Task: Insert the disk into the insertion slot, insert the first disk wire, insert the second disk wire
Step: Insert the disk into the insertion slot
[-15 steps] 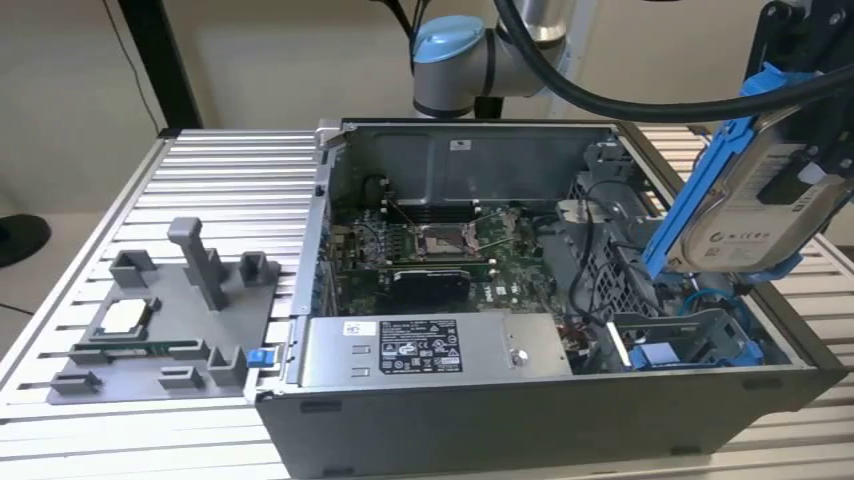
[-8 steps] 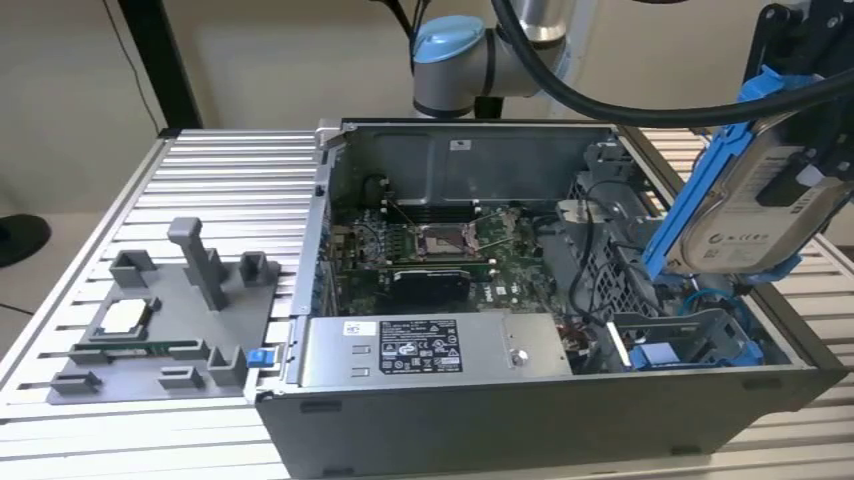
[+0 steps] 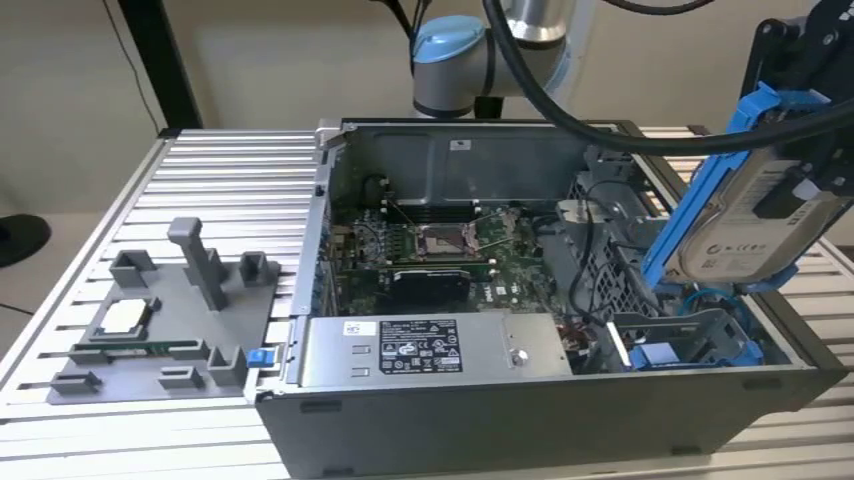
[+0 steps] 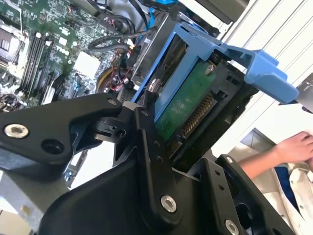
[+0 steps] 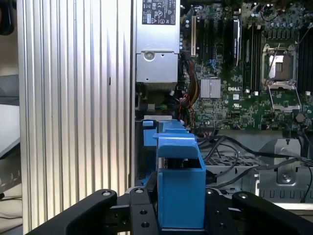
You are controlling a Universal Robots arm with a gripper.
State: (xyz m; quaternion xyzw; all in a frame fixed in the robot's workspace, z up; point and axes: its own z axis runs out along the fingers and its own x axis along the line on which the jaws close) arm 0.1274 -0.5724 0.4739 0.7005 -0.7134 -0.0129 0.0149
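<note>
The disk hangs tilted in the air over the end of the open computer case, at about three o'clock in the exterior view. Its white label faces outward and its blue frame wraps the edges. The gripper is clamped on it, and in the first wrist view the black fingers press the frame from both sides. In the second wrist view the disk's green circuit board is turned toward the camera.

The insertion slot, with its blue rails, lies just under the disk's lower end at four o'clock. The disk is not yet in it.

Black cables loop between the slot and the motherboard, close beside the slot. The case wall closes that end off.

At six o'clock a grey power box carries a black label of small print and marks that I can't make out from here. The disk's own label is just as hard to read.

Well apart, at nine o'clock, a grey tray sits on the ribbed metal table. In the second wrist view a person's hand rests beyond the table's edge.
</note>
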